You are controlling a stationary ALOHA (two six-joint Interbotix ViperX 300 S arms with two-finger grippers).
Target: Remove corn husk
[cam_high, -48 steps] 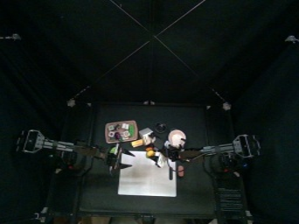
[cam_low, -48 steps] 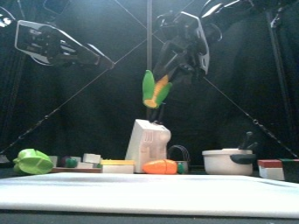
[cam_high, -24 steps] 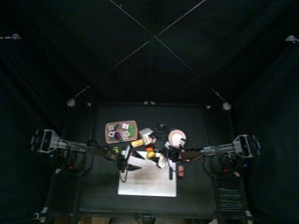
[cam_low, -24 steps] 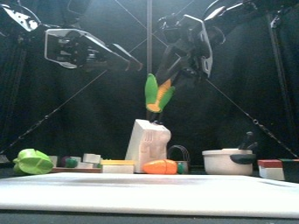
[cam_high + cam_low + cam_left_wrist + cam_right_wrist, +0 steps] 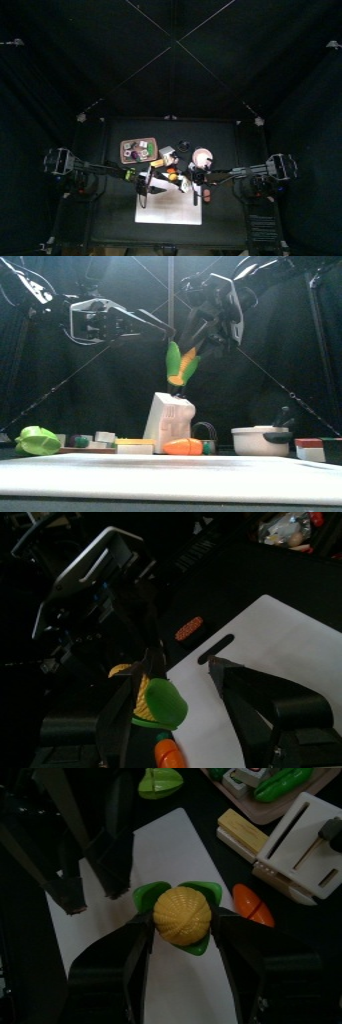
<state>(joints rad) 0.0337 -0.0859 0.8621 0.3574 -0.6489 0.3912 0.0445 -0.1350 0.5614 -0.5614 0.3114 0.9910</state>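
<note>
The corn (image 5: 178,361) is a yellow cob with green husk leaves, held in the air above the white mat (image 5: 171,480). My right gripper (image 5: 201,336) is shut on it from above. In the right wrist view the cob's yellow end (image 5: 183,915) sits between the jaws, with husk leaves spread around it. My left gripper (image 5: 150,324) is open, just left of the corn's top. In the left wrist view the corn (image 5: 158,702) hangs close by one finger (image 5: 144,672). In the top view both grippers meet over the mat (image 5: 167,205) around the corn (image 5: 171,177).
On the table behind the mat stand a white toy box (image 5: 170,421), an orange carrot (image 5: 185,446), a green piece (image 5: 38,440), a white pot (image 5: 261,439) and a tray of toy food (image 5: 138,150). Black curtains ring the table.
My left gripper has moved right and slightly down, closing in on the corn's top with its jaws open. The right gripper and corn have stayed still.
</note>
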